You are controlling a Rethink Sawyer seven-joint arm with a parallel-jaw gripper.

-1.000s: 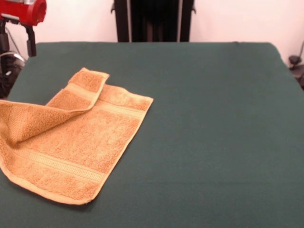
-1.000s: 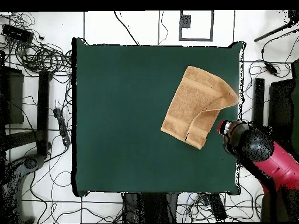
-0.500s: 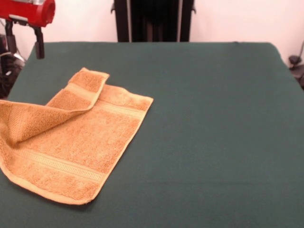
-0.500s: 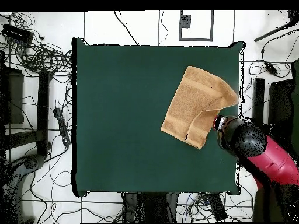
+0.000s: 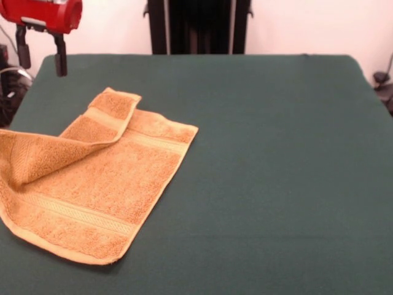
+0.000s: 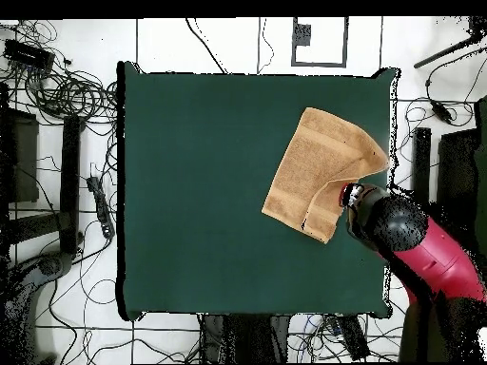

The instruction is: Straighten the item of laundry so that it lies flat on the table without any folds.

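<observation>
Front view: gripper [image 5: 41, 56], prongs apart and empty, hangs above folded-over towel [image 5: 92, 178] on table [image 5: 276, 153].

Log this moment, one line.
gripper: open, empty, above table edge | towel: one corner folded over | task: not done

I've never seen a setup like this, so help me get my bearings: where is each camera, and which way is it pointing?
Front view: low, across the table, looking over the towel; the red arm's end effector hangs at top left, fingers apart.
Overhead view: above, looking straight down; the red arm reaches in from the lower right, beside the towel.
Both show the same folded towel, green table and arm, turned half round against each other.
</observation>
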